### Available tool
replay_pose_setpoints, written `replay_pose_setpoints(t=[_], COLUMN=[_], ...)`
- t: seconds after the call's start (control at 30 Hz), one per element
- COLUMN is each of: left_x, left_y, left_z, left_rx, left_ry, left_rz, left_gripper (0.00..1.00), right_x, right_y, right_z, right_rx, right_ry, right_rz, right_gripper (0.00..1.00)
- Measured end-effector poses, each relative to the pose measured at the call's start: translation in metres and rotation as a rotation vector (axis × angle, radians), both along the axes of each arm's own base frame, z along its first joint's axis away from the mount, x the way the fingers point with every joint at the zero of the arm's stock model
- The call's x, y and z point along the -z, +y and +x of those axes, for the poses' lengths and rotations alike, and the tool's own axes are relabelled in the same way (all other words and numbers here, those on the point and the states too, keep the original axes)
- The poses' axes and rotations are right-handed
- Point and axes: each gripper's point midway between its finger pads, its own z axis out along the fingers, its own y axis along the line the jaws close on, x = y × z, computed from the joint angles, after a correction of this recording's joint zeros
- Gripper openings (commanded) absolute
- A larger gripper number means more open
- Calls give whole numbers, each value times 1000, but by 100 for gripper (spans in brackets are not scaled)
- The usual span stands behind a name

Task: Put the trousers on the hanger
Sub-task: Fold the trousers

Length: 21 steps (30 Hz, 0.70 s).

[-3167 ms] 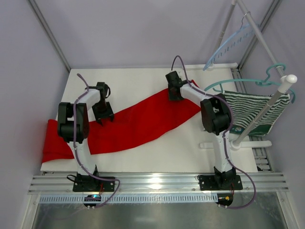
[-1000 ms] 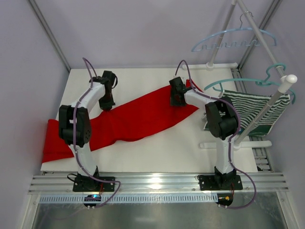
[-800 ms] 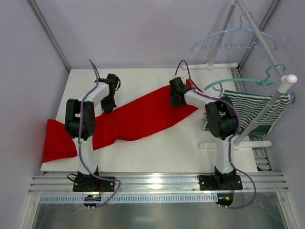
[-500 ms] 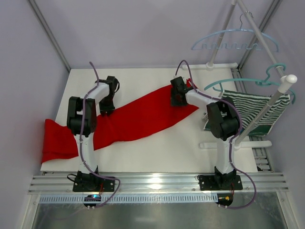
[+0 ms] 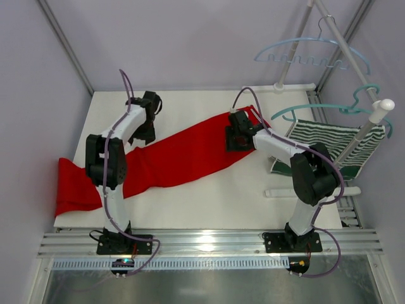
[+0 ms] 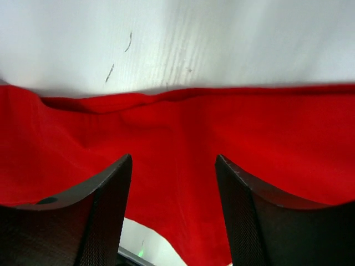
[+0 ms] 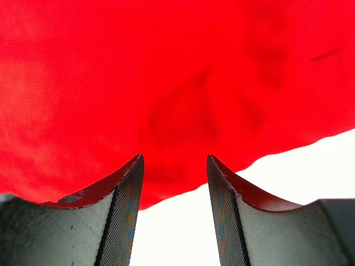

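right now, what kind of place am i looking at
Likely a robot lab test cell: plain walls box in a white table, an aluminium rail runs along its near edge, and a clothes rack with the hanger stands beside the trousers.

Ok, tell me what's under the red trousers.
The trousers lie flat on the white table, which shows along both of their long edges. No bump suggests anything beneath, but the covered stretch of the table cannot be seen.
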Motion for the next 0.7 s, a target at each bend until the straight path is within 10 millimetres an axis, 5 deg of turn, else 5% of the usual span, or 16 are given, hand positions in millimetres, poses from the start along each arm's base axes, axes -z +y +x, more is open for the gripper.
replay_pose_setpoints(t=[0.13, 0.27, 0.43, 0.7], left_x=[-25, -19, 4, 24], left_y=[-19, -35, -52, -65], left_z=[-3, -15, -34, -38], left_rx=[49, 75, 92, 98], left_ry=[-65, -51, 23, 65], left_rz=[-44, -163, -279, -348], left_gripper=[64, 65, 66, 66], right_x=[18, 34, 42, 40], right_y=[7, 4, 2, -21], right_z=[-20, -27, -14, 20], right_rx=[-18, -14, -1, 141], right_ry=[40, 64, 46, 7], right_rz=[-2, -16, -55, -101], right_gripper=[52, 52, 52, 51])
